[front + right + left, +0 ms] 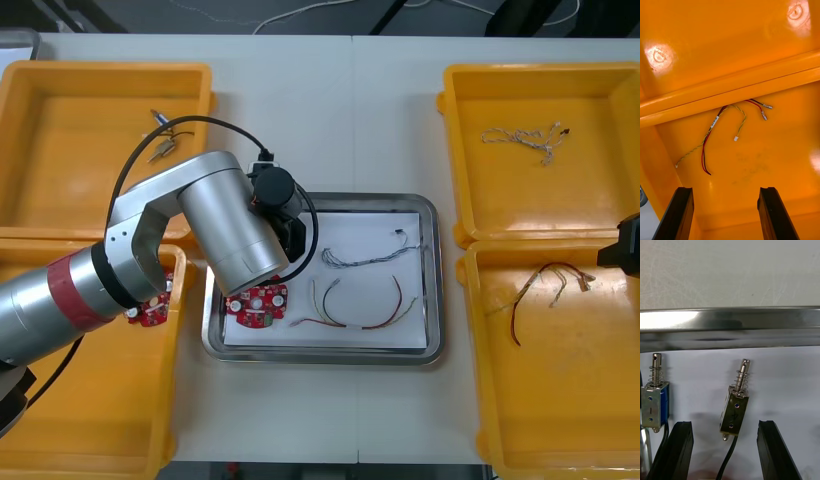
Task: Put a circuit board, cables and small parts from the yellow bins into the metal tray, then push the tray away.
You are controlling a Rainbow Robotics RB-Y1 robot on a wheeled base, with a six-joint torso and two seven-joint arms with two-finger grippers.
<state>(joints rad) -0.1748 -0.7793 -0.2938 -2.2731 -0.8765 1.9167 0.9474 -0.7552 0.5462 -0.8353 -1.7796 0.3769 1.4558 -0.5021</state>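
Black fingers (679, 450) of our left gripper (725, 427) stand spread apart, clasping nothing. Between them, touching neither, we find a small metal part (735, 405) with a spring and pin at its far end. It lies slightly tilted on the white inside of the metal tray (730, 324), and a black lead runs from it back between the fingers. Just beside one finger lies a second small metal part (655, 401) with a blue body. Past both we see the tray's shiny rim, and past that the table (730, 273).

From the front view our left arm (225, 230) reaches over the tray's left half. On the white floor we count a circuit board (257, 305) at the near left corner, a twisted blue and white cable (365, 258) in the middle and a red and yellow cable (360, 305) nearer us. A second circuit board (152, 312) lies in the near left bin (100, 400), and more small parts (160, 140) in the far left bin (60, 150).

Our right gripper (725, 191) hangs over the near right bin (771, 168), fingers parted and empty. A loose red and yellow cable (722, 131) lies on the bin floor well beyond them. The far right bin (500, 80) holds a pale twisted cable (525, 138).
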